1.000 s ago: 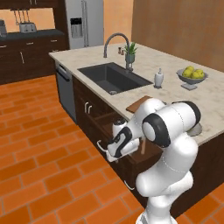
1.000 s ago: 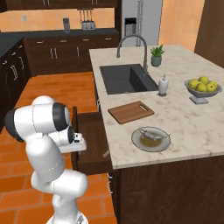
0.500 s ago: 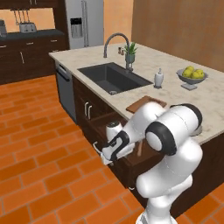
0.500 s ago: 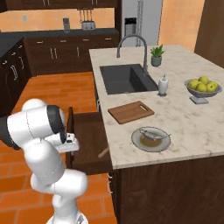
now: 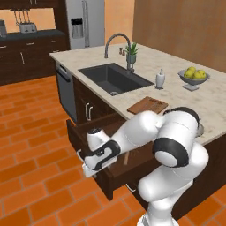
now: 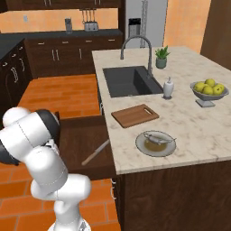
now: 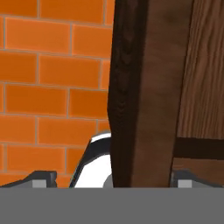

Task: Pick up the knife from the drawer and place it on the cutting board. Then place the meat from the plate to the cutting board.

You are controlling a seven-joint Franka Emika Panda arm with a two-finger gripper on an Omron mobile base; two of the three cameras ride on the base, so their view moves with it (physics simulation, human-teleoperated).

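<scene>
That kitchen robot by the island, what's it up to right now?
The white arm has its end effector down at the front of the drawer, which stands wide open. In the hand view, the drawer's front panel sits between the two finger tips, with a white-and-black part of the robot just beside it. The knife lies inside the drawer, not yet picked up. On the counter, the cutting board is bare and the meat sits on the plate.

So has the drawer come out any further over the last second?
Yes. In the left base view the drawer front has slid farther out from the island counter toward the brick floor, with the gripper at its front. The knife lies inside.
</scene>
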